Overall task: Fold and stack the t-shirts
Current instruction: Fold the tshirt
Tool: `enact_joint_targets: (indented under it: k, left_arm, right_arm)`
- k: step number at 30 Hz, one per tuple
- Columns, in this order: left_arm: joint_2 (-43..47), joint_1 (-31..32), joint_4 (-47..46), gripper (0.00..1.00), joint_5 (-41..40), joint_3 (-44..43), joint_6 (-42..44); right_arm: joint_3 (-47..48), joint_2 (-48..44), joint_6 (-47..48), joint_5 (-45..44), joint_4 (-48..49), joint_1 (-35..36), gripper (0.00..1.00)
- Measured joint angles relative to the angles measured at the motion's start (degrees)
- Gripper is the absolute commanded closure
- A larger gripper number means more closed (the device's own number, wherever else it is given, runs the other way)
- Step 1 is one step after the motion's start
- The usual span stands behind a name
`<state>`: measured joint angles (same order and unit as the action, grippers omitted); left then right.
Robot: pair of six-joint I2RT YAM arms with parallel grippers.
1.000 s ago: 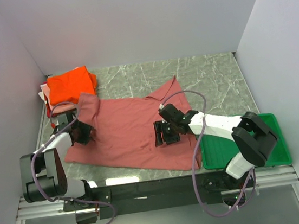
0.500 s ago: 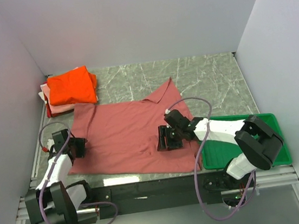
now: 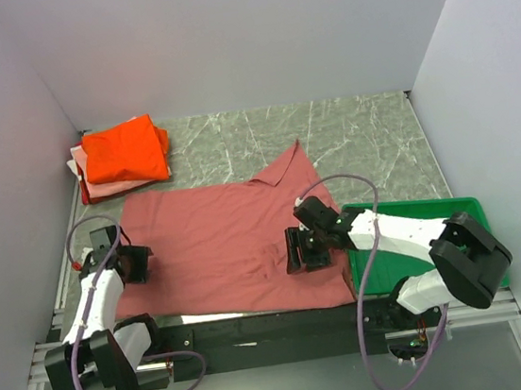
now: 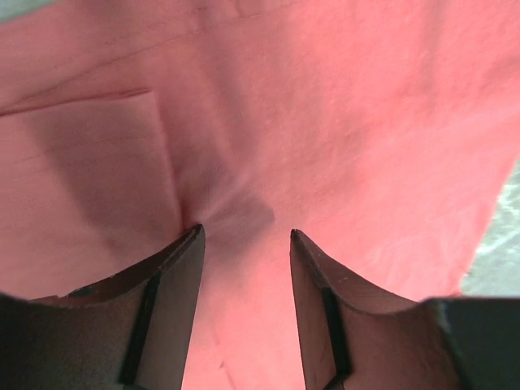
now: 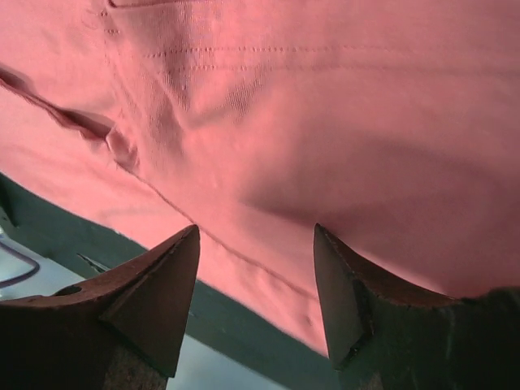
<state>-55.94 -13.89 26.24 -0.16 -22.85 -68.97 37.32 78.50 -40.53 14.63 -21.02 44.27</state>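
Marble bench [image 3: 367,134], salmon t-shirt [image 3: 218,238] spread out, left jaws apart with cloth puckered between, right jaws apart over hem.

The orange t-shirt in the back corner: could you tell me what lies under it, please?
Under the orange t-shirt, a pale pink folded shirt peeks out. How many more lie beneath is covered.

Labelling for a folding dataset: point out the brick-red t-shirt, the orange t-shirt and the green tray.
brick-red t-shirt [image 3: 214,239]: top external view, middle of its body.
orange t-shirt [image 3: 123,152]: top external view, centre of the folded top.
green tray [image 3: 385,274]: top external view, bare floor, near-left corner.
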Motion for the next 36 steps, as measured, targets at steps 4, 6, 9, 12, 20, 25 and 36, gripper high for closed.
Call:
enact_joint_targets:
  k: [4, 6, 9, 12, 20, 25, 36]
  left_arm:
    - [-0.9, 0.1, 7.1, 0.46, -2.2, -6.1, 2.6]
    - [-2.3, 0.1, 9.0, 0.46, -3.2, -12.0, 4.8]
    - [-5.8, 0.1, 8.4, 0.45, -4.3, -21.3, 8.7]
    - [-10.3, 0.1, 6.1, 0.46, -4.9, -28.5, 12.8]
    - [-25.9, 0.1, -1.3, 0.47, -4.1, -35.5, 23.7]
    - [-32.3, 0.2, -5.2, 0.49, -2.0, -35.7, 27.8]
    - [-40.0, 2.1, -8.0, 0.51, -0.5, -40.9, 33.2]
  right_arm:
    - [6.8, -1.5, 1.9, -3.7, -9.7, 0.1, 0.35]
    - [12.2, -2.2, 2.8, -6.4, -13.4, 0.0, 0.35]
    - [20.4, -2.2, 4.3, -10.4, -16.9, -0.9, 0.35]
    - [27.6, -0.2, 6.0, -12.9, -19.0, -4.7, 0.35]
    - [45.7, 20.7, 10.6, -14.0, -19.6, -19.0, 0.39]
    - [55.1, 32.2, 12.4, -13.5, -18.6, -23.3, 0.43]
    - [76.7, 52.3, 12.7, -10.5, -15.8, -30.5, 0.49]
